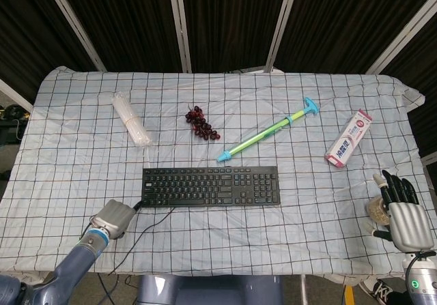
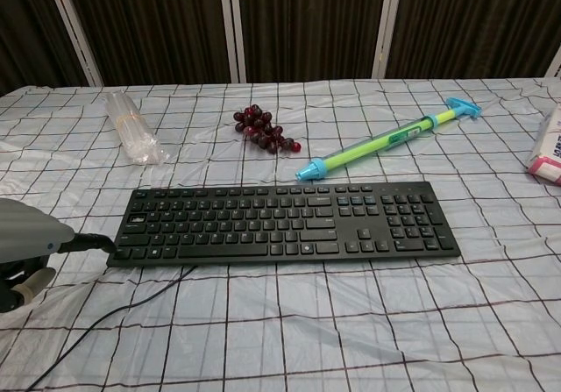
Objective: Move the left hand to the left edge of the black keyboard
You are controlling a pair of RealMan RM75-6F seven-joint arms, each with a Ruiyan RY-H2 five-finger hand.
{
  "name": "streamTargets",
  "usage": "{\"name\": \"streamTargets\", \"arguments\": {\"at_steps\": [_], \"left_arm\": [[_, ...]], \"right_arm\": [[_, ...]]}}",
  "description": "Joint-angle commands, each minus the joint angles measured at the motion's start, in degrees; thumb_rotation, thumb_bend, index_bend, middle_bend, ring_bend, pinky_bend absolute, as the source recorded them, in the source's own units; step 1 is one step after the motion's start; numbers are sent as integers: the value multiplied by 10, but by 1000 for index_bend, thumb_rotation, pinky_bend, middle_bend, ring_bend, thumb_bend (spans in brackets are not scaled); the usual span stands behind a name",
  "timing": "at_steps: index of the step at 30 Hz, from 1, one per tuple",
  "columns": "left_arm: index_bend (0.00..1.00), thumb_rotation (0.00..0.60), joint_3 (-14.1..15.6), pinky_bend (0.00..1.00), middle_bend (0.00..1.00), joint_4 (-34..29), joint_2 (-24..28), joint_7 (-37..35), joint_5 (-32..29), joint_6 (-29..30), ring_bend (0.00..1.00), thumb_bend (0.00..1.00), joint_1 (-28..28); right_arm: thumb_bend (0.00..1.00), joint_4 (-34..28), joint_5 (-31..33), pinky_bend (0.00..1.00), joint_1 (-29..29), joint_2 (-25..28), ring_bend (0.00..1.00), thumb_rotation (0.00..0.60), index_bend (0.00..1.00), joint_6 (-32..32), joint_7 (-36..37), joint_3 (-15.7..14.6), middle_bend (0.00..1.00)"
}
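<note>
The black keyboard (image 1: 210, 186) (image 2: 285, 222) lies flat at the table's middle, long side facing me. My left hand (image 1: 113, 218) (image 2: 24, 241) hovers low just off its front-left corner, silver back turned up. One dark fingertip (image 2: 95, 243) points at the keyboard's left edge and comes right up to that corner; I cannot tell whether it touches. The thumb hangs apart below, and the hand holds nothing. My right hand (image 1: 404, 213) rests at the table's front right with its fingers stretched out, also holding nothing.
A black cable (image 2: 131, 309) runs from the keyboard's front left toward the table edge, close to my left hand. Behind the keyboard lie a clear plastic roll (image 1: 131, 118), dark grapes (image 1: 201, 123), a green-blue syringe toy (image 1: 270, 129) and a toothpaste box (image 1: 348, 138). A small brownish object (image 1: 375, 210) sits by my right hand.
</note>
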Motion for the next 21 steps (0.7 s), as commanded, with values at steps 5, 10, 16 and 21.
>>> {"name": "streamTargets", "arguments": {"at_steps": [5,10,16,21], "left_arm": [[0,600,2,547,866,5,-7,-12,-3,1,744,777,-9],[0,600,7,547,866,8,-12,-10,-9,-1,744,777,-16],[0,600,14,547,866,6,-15,-11,-17,0,744,779,-22],[0,600,19,547,866,6,-15,-14,-22,0,744,778,-26]], "right_arm": [[58,0,0,0,0,0,0,600,38,-1,1,0,0],[57,-1,0,0,0,0,0,600,38,-1,1,0,0],[58,-1,0,0,0,0,0,600,38,1,2,0,0],[57,-1,-1,0,0,-1,0,600,37,1,3,0,0]]}}
